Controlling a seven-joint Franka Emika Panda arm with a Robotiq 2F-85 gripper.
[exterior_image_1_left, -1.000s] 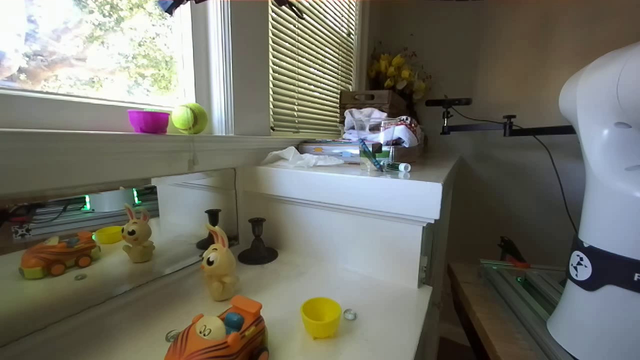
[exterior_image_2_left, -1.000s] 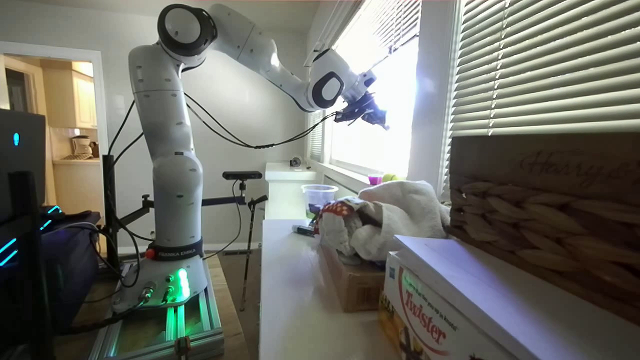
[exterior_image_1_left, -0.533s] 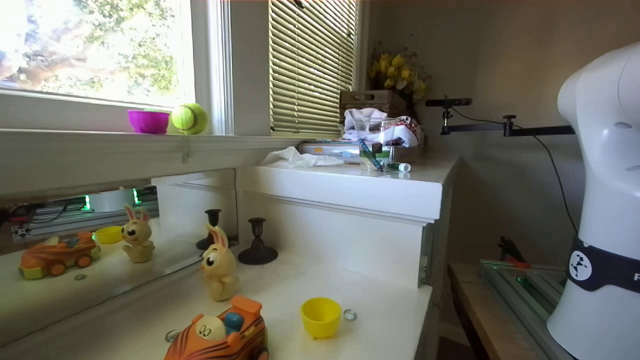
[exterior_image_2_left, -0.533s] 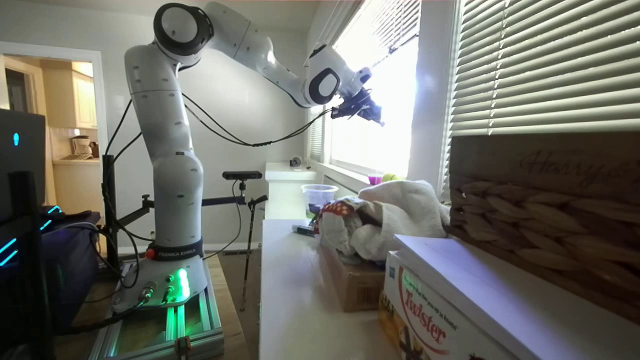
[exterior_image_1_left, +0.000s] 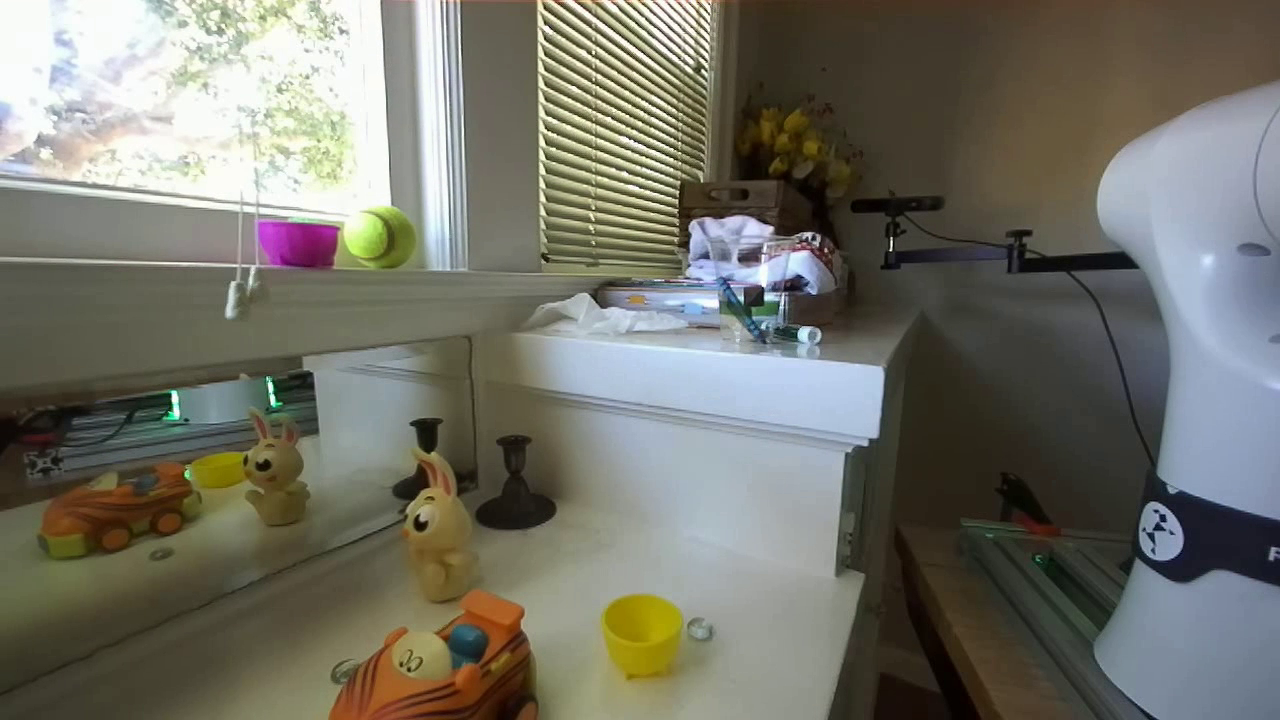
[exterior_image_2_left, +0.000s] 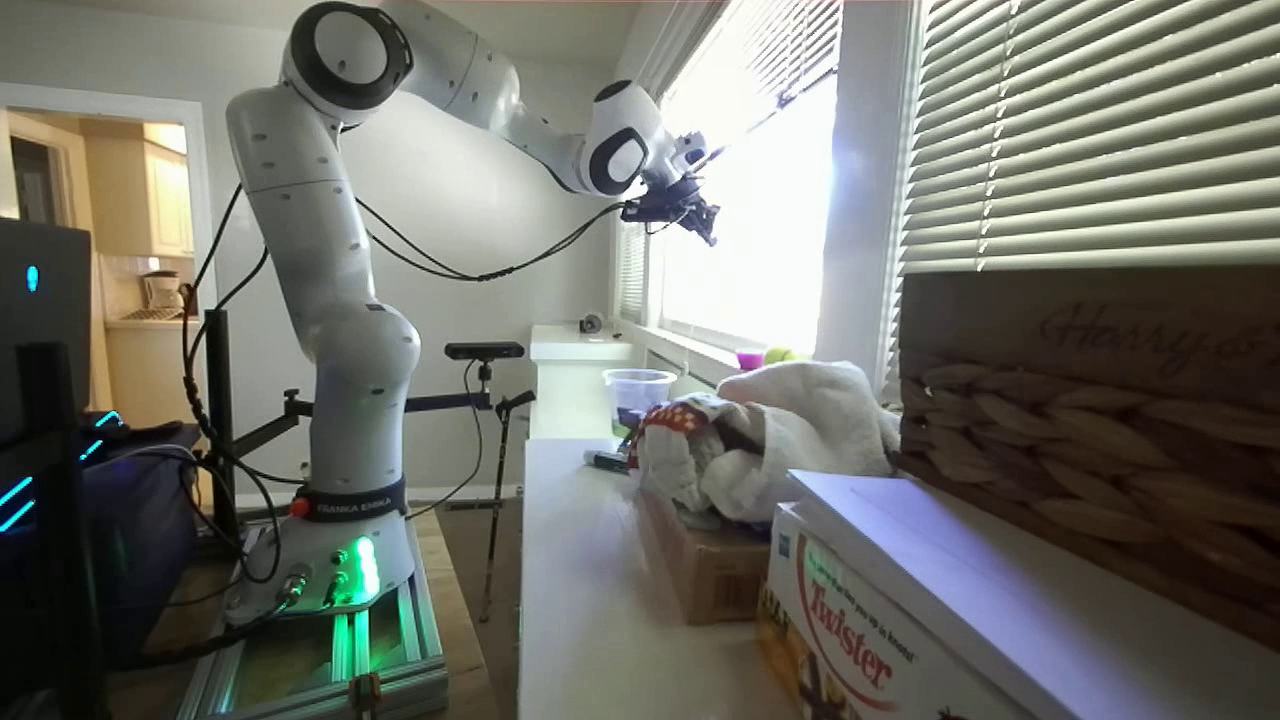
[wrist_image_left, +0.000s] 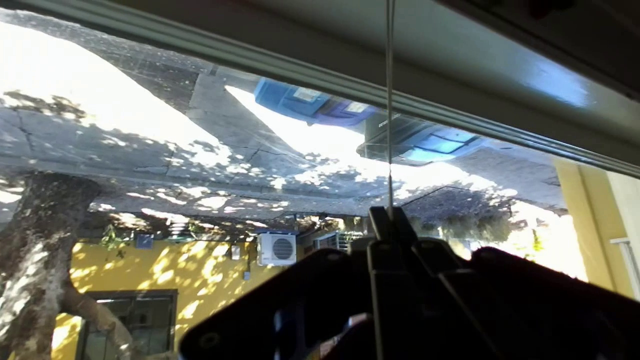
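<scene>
My gripper (wrist_image_left: 392, 219) is shut on a thin pale cord (wrist_image_left: 390, 110) in the wrist view, which seems to stand upside down. The cord runs from the fingertips past the window sill at the top of that view. In an exterior view the gripper (exterior_image_2_left: 710, 232) is high in front of the bright window, below a partly raised blind (exterior_image_2_left: 795, 55). In an exterior view the cord's white tassels (exterior_image_1_left: 237, 300) hang in front of the sill, left of a purple bowl (exterior_image_1_left: 298, 243) and a tennis ball (exterior_image_1_left: 379, 237). The gripper is outside that view.
A lower shelf holds an orange toy car (exterior_image_1_left: 440, 665), a rabbit figure (exterior_image_1_left: 440, 540), a yellow cup (exterior_image_1_left: 641, 635) and a dark candlestick (exterior_image_1_left: 515, 490). The counter holds a clear plastic cup (exterior_image_2_left: 638, 385), cloths (exterior_image_2_left: 810, 420) and a Twister box (exterior_image_2_left: 860, 630).
The arm and gripper have drawn back from the window toward the base side. The gripper has left the top of an exterior view. The cord's tassels have moved left along the sill.
</scene>
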